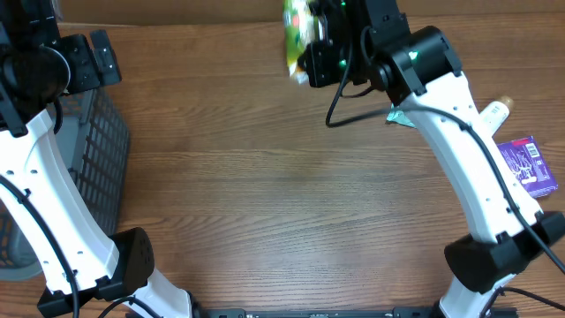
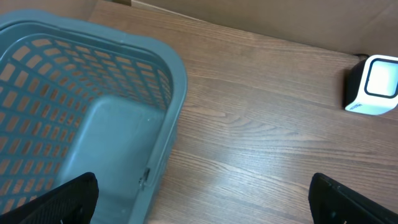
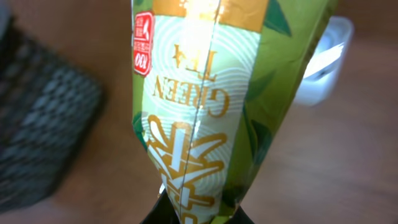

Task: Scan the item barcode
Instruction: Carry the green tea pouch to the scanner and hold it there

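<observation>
Gripper status
Left gripper (image 2: 203, 193) is held wide open; right gripper (image 3: 196, 215) is clamped on the tea pouch (image 3: 202, 106), arm extended forward.

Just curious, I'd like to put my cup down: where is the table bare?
The table's wide middle, between the basket and the right arm, is bare. Crowded at the right edge, around the purple box.

my left arm (image 1: 55, 203) and right arm (image 1: 472, 168) are smooth white shells joined by rounded black joints and black bases. a thin black cable (image 1: 332, 113) loops off my right wrist (image 1: 378, 25), where small green lights (image 1: 339, 64) glow. my left fingers (image 2: 68, 199) are matte black.
</observation>
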Controlling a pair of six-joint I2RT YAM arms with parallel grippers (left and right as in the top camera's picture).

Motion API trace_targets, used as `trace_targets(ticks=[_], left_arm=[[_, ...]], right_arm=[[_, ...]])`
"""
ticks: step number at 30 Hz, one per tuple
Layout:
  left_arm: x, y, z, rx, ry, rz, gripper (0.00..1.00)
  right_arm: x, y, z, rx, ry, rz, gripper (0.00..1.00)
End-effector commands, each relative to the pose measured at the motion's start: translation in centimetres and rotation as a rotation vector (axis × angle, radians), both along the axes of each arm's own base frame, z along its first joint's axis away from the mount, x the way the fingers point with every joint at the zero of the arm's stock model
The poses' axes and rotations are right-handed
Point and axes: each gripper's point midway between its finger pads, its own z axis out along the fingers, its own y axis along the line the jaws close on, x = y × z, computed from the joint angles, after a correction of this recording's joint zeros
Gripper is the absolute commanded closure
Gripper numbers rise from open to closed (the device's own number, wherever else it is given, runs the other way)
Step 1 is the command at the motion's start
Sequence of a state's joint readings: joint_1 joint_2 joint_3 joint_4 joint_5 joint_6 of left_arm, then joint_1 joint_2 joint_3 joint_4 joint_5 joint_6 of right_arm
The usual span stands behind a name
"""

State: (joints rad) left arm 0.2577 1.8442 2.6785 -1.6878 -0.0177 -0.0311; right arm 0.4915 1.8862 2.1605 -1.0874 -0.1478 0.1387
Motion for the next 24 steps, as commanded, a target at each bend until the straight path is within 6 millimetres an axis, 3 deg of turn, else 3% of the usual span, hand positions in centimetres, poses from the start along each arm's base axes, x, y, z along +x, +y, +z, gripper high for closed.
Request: trace_targets(ticks=[1,5,9,16,20,24], left_arm=[[0.2,0.0,-0.1,-0.020,-0.002,0.010,0.00],[0.2,0.0,-0.1,-0.020,-0.002,0.010,0.01],[0.2,0.0,-0.1,-0.020,-0.002,0.010,0.00],[0.2,0.0,-0.1,-0.020,-0.002,0.010,0.00],[0.2,0.0,-0.1,-0.020,-0.002,0.010,0.01],[0.2,0.0,-0.1,-0.020,-0.002,0.010,0.01]], right_arm=[[3.3,-6.3,3.3,-0.307,-0.261,-0.244,0.96],[6.7,-7.4,0.8,-0.540,-0.338,-0.339,0.96],[9.9,-7.4,-3.1,-0.738,-0.366,-0.358,0.96],[16.3,-4.9,-11.6,-1.027,-0.453,-0.204,0.96],[18.5,-3.7,-15.3,-1.145,-0.500,-0.111,0.96],[19.3,-3.7,-18.7,-1.222,-0.485,-0.040,0.96]])
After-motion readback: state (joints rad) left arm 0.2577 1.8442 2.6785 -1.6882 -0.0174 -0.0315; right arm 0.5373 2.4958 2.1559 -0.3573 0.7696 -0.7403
